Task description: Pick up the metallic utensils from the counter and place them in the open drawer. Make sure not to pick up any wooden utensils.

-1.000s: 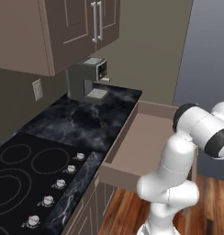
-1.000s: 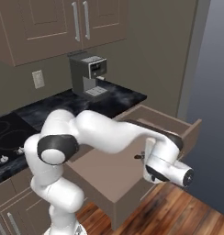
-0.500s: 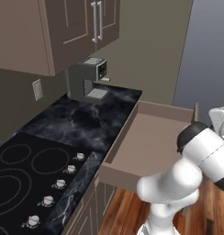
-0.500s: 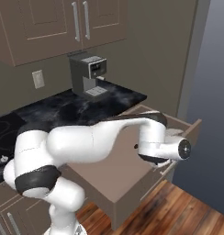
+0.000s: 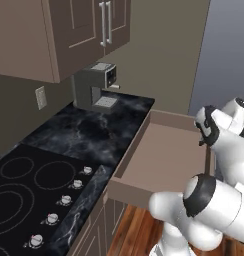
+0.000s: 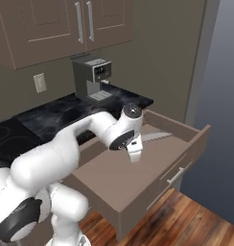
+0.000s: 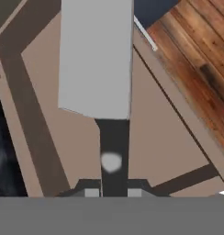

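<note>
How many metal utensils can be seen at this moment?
1. A knife, held by its dark handle in the claw, blade out over the open drawer. Any others may be hidden behind the arm or out of frame.

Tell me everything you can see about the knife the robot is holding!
The knife has a wide, flat, silver-grey blade that looks like metal, and a slim dark handle with a pale spot on it. The gripper is shut on the handle's end. The knife hangs above the pale inside of the open drawer, its blade pointing toward the drawer's far side. Nothing else touches it.
</note>
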{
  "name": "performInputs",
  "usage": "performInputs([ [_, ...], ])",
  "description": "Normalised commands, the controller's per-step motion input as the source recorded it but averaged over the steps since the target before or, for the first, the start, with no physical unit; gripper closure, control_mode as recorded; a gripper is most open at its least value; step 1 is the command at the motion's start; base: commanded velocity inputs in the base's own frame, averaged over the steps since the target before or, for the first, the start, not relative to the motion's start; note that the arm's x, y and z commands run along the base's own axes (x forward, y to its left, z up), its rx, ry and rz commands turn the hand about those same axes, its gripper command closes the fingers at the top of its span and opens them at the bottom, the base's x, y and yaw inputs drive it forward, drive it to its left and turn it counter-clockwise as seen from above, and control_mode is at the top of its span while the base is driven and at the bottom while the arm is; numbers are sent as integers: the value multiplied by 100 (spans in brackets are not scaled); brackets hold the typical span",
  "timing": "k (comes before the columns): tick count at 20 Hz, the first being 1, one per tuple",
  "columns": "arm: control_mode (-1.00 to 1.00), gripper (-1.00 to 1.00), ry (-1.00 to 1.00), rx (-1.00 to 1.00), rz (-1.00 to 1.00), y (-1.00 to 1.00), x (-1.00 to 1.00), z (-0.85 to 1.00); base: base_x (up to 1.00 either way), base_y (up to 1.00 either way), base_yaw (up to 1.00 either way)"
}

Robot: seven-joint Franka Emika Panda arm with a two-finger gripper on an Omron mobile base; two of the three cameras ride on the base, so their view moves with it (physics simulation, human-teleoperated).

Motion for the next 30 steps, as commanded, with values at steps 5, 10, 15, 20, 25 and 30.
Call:
performInputs([
  [5, -100, 100, 58, -15, -1, 16, 64, -1, 0, 0, 0],
  [10, -100, 100, 23, -4, 1, 1, 43, -15, 0, 0, 0],
  [15, -100, 100, 5, 5, 7, 0, 8, -34, 0, 0, 0],
  [20, -100, 100, 0, 13, 14, 0, 28, -52, 0, 0, 0],
  [25, -100, 100, 0, -1, 16, 0, 36, -61, 0, 0, 0],
  [30, -100, 100, 2, 0, 10, 0, 45, -61, 0, 0, 0],
])
